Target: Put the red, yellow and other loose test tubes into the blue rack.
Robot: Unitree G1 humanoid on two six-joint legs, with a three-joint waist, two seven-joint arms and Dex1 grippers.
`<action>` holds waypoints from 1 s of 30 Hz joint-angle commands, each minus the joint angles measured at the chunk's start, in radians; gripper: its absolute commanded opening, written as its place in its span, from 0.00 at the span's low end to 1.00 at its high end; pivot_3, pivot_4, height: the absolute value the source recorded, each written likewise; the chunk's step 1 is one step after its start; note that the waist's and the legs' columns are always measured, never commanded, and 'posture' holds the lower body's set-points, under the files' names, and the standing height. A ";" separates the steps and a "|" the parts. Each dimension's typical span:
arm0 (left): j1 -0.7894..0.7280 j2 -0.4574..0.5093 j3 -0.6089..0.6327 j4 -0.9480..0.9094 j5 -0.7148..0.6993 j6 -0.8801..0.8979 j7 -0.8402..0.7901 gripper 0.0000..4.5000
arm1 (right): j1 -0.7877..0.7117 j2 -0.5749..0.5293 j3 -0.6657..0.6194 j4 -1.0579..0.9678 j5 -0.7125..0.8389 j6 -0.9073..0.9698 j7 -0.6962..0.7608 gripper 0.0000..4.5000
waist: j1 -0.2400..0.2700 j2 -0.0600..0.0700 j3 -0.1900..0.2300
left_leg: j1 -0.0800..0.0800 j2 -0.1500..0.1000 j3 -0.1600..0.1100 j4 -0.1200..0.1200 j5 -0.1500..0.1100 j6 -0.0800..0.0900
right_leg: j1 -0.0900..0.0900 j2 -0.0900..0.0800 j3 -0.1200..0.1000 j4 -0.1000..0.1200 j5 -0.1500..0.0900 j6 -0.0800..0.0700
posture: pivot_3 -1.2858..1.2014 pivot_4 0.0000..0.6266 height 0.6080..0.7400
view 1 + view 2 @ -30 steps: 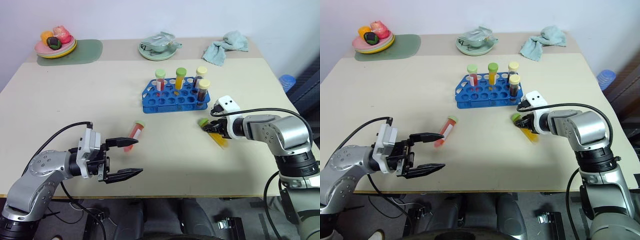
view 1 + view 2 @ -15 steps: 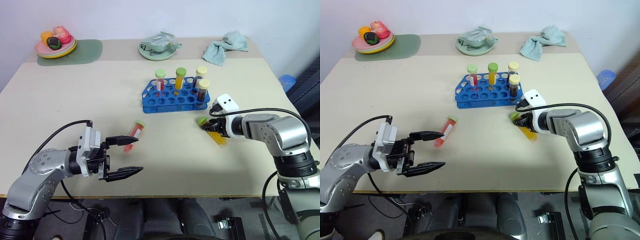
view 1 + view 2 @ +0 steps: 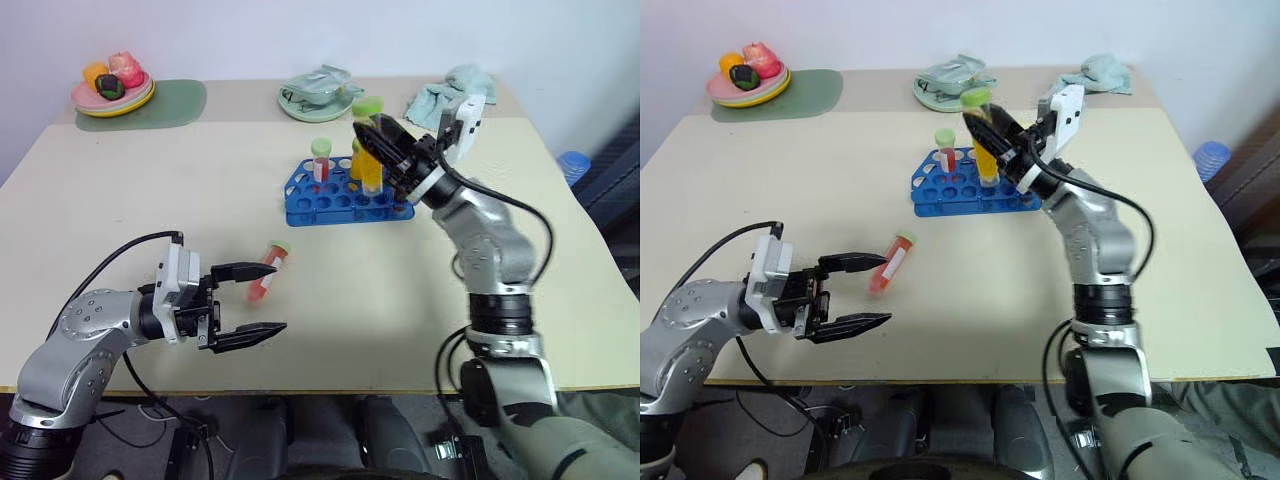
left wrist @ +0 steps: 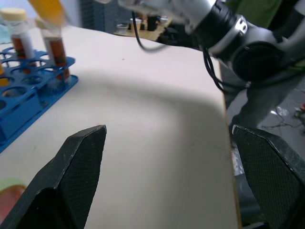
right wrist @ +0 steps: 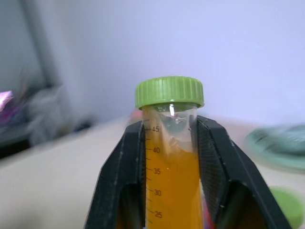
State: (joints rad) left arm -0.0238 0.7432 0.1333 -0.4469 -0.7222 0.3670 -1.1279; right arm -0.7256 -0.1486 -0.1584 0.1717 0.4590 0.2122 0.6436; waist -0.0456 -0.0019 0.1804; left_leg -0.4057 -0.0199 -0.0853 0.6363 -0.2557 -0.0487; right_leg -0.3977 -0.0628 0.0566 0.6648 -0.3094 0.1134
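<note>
While the right pincer [image 3: 385,150] pinches the yellow test tube [image 5: 171,164] just under its green cap and holds it upright above the blue rack [image 3: 345,200], the good move would be to line the tube's bottom over a free hole before lowering, keeping clear of the capped tubes already standing in the back row. I would lower it straight and let go only once it sits in the hole. The red test tube [image 3: 268,270] lies loose on the tabletop [image 3: 130,190], just beyond the left pincer [image 3: 250,300], whose fingers are spread wide and hold nothing. Along the far edge sit a plate of fruit [image 3: 112,90], a dish [image 3: 318,100] and a crumpled green cloth [image 3: 445,95], against a pale wall.
</note>
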 commanded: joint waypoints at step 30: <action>0.172 0.078 0.255 -0.098 -0.105 0.081 0.041 0.97 | -0.218 0.219 -0.084 0.986 -0.190 -1.035 -0.176 0.25 | -0.028 0.001 0.000 | 0.002 0.000 0.000 -0.005 0.005 -0.009 | -0.002 0.001 0.001 0.003 0.000 -0.001 | 0.52 0.24 1.00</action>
State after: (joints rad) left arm 0.1451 0.8063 0.3502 -0.5158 -0.8076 0.4489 -1.0873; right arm -0.9173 0.0608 -0.2349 1.1514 0.2767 -0.7994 0.4760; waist -0.0734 -0.0014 0.1806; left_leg -0.4036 -0.0195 -0.0854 0.6311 -0.2503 -0.0579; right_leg -0.3998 -0.0617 0.0573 0.6679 -0.3093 0.1127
